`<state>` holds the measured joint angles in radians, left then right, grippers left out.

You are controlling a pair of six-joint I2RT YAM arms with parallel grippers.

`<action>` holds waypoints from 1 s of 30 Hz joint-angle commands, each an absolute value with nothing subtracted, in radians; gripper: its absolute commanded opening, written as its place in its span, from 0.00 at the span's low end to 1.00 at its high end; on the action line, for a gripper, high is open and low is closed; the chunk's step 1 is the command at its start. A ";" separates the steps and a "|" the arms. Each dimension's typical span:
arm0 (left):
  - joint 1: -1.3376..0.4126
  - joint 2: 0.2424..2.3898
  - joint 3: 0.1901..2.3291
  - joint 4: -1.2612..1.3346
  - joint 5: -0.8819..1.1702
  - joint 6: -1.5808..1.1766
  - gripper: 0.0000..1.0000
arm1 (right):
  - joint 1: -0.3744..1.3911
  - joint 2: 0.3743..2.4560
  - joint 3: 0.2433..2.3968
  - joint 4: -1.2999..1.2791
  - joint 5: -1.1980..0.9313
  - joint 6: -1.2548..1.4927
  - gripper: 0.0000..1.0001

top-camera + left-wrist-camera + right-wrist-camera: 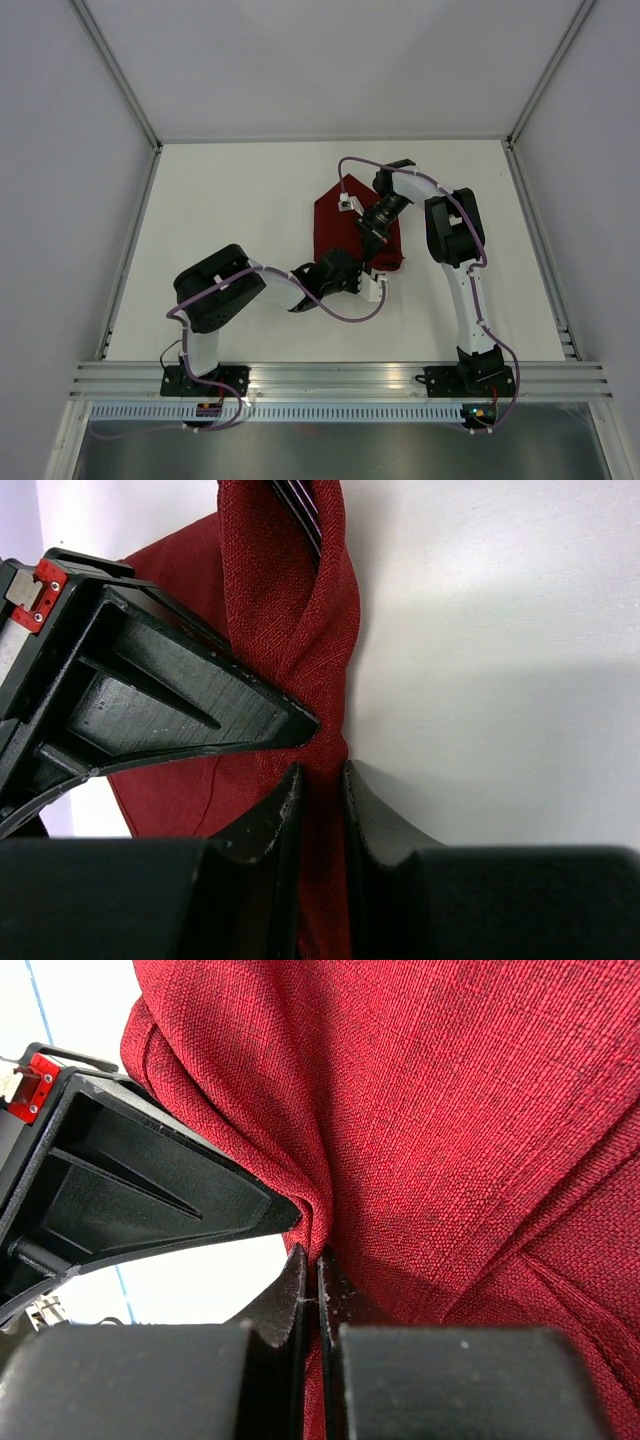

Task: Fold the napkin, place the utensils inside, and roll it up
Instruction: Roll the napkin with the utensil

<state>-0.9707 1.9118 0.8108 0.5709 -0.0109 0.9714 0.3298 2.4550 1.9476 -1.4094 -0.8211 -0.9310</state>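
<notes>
Maroon napkin (335, 232) lies mid-worktop (230, 200). The left pincer (320, 780) pinches its near edge, and the gathered fold runs straight away from it. The right pincer (312, 1260), pressed together on cloth, grips just beyond. Both arms are on it.

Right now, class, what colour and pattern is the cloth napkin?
The soft cloth napkin is plain dark red, unpatterned; clearest in the right wrist view.

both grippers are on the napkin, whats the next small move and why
Probably open the right gripper to let go of the napkin, then back it away while the left keeps its hold. The left gripper and the right gripper are each shut on a bunched ridge of the napkin, which lies partly folded; moving the right arm away still shut would likely drag it.
</notes>
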 commanded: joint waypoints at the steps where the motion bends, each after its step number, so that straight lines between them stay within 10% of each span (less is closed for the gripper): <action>1: -0.953 1.896 0.819 0.462 0.055 0.894 0.02 | 0.337 2.457 1.959 -1.447 -0.816 -0.956 0.03; 5: -0.948 1.893 0.818 0.456 0.057 0.893 0.02 | 0.339 2.454 1.957 -1.451 -0.819 -0.957 0.04; 14: -0.948 1.882 0.822 0.390 0.072 0.864 0.02 | 0.337 2.341 1.890 -1.342 -0.810 -0.902 0.48; 30: -0.948 1.858 0.890 0.203 0.152 0.770 0.02 | 0.281 1.970 1.563 -0.625 -0.580 -0.404 0.63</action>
